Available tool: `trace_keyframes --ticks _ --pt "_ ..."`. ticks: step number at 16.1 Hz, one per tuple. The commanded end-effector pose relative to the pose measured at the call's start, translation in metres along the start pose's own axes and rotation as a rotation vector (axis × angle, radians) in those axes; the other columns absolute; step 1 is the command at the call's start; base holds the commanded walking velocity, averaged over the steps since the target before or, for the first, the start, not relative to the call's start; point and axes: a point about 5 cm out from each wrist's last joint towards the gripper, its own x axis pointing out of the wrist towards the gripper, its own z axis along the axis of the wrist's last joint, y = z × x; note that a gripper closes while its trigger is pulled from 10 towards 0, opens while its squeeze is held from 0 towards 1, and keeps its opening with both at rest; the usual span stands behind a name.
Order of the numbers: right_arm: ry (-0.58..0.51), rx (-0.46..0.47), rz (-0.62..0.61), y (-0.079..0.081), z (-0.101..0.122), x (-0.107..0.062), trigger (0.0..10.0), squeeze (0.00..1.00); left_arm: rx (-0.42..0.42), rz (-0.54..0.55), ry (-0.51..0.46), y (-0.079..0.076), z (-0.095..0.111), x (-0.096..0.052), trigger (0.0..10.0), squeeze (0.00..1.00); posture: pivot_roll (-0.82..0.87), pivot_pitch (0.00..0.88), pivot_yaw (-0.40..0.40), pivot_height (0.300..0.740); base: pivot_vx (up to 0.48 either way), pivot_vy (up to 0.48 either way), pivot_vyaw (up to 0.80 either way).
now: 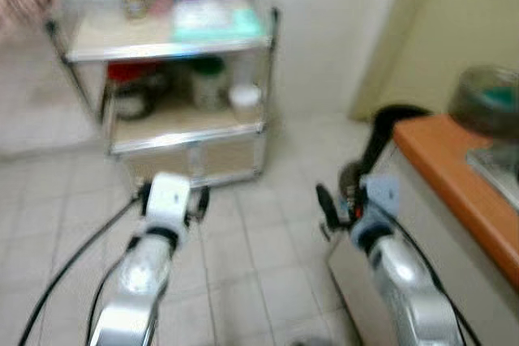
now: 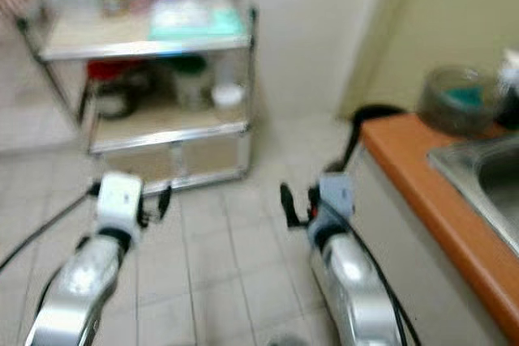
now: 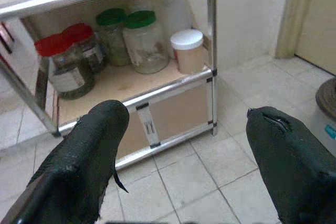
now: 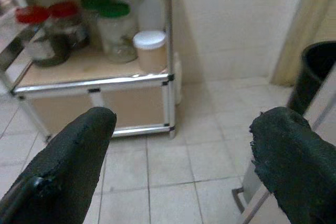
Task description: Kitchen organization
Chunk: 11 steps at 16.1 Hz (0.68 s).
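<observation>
A metal shelf cart (image 1: 268, 79) stands against the wall ahead. Its middle shelf holds red-lidded jars (image 3: 73, 64), green-lidded jars (image 3: 139, 40) and a white-lidded tub (image 3: 187, 50). The top shelf carries a teal pack (image 1: 215, 23) and small jars, blurred. My left gripper (image 3: 181, 145) is open and empty, held above the tiled floor short of the cart. Level with it, my right gripper (image 4: 184, 150) is also open and empty, beside the counter's end.
An orange-topped counter (image 2: 422, 192) with a steel sink (image 2: 486, 176) runs along my right; a glass bowl (image 2: 458, 99) sits at its far end. A black bin (image 4: 315, 82) stands on the floor by the counter's corner. Tiled floor (image 1: 259, 241) lies between me and the cart.
</observation>
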Motion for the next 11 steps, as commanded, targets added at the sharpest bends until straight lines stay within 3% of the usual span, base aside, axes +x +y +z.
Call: trace_keyframes --ticks 1,3,5,7,9,11 --pt "-0.016 -0.033 -0.028 -0.004 0.005 -0.001 10.0 1.0 -0.006 0.003 -0.017 -0.002 0.002 0.003 10.0 0.0 -0.01 0.0 0.047 0.74 0.0 0.0 -0.8" --pt "-0.025 -0.035 -0.043 -0.005 0.009 -0.001 10.0 1.0 0.016 0.035 -0.027 0.003 0.001 0.005 10.0 0.0 -0.02 0.0 0.05 0.74 0.0 0.0 -0.79" --pt "-0.038 -0.074 -0.121 -0.016 0.014 -0.001 10.0 1.0 0.018 0.049 -0.032 0.006 0.004 0.007 10.0 0.0 -0.02 0.0 0.046 0.74 0.0 0.0 -0.78" --pt "-0.054 -0.022 -0.213 -0.029 0.021 -0.001 10.0 1.0 0.027 0.038 -0.046 0.004 0.009 0.008 10.0 0.0 -0.01 0.0 0.036 0.74 0.0 0.0 -0.78" --pt "-0.134 -0.115 -0.12 -0.018 0.036 -0.001 10.0 1.0 0.034 0.067 -0.089 0.004 0.017 0.007 10.0 0.0 0.0 0.0 0.031 0.74 0.0 0.0 -0.78" --pt "-0.171 -0.089 -0.005 -0.002 0.04 -0.003 10.0 1.0 0.021 0.088 -0.09 0.006 0.016 0.005 10.0 0.0 -0.01 0.0 0.029 0.74 0.0 0.0 -0.8"
